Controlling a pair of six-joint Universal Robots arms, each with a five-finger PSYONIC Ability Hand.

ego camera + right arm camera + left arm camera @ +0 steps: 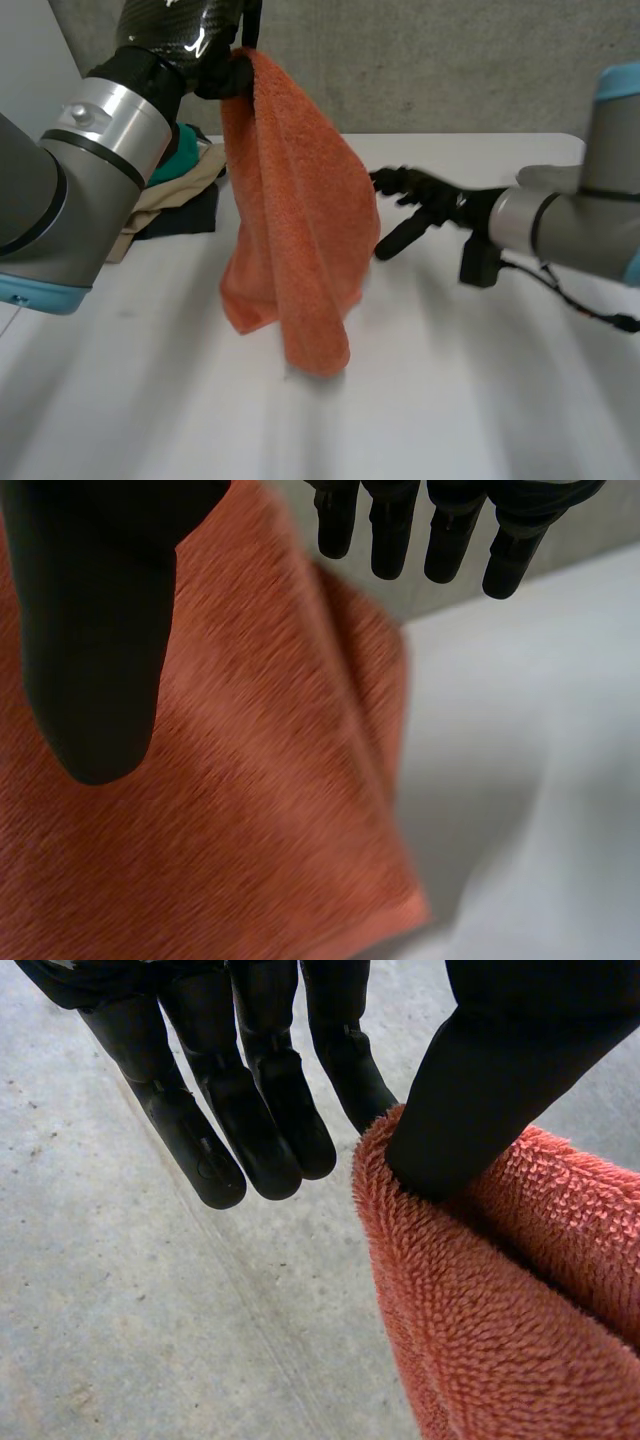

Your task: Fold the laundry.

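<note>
from the left hand [226, 72] the orange towel [296, 230] hangs straight down.

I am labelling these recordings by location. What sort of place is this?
Probably a robot lab or test room, not a home: a bare concrete wall, a plain white table, and a pile of clothes near the orange towel that the left hand holds up.

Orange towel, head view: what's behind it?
Hanging from the left hand, the orange towel has a pile of clothes behind one edge, plus white table and grey wall. How far the pile runs behind it is covered.
</note>
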